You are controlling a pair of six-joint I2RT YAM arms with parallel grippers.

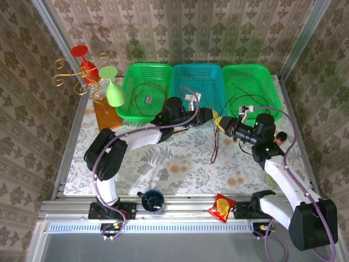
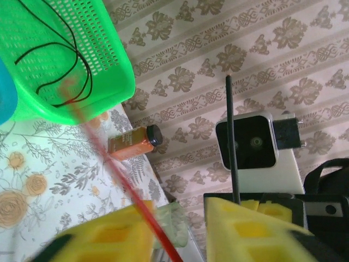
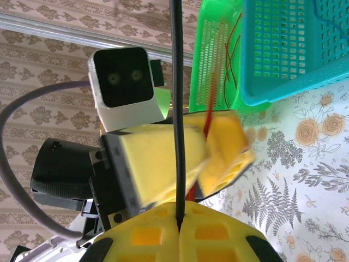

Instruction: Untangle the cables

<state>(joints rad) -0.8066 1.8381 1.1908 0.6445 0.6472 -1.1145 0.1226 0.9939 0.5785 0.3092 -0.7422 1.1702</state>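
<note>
Right tool (image 3: 179, 225) pinches black cable (image 3: 177, 109). Left tool (image 2: 180, 218) straddles red cable (image 2: 126, 183), grip unclear. Partway: green basket (image 1: 126, 93) holds cable, this pair not yet parted.

Top cam: high, behind arm bases, looking down on teal basket (image 1: 197, 82). Wrist cams: low, just near side of it, nose-to-nose, v. close; right one & top share it.

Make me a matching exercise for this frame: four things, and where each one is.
1 mug
2 snack packet
3 black cable
4 green wine glass

a pinched in the right gripper
b at the gold rack, far left
c near edge, by the right arm's base
d near edge, by the left arm's base

Pairs: 1-d, 2-c, 3-a, 4-b
</note>
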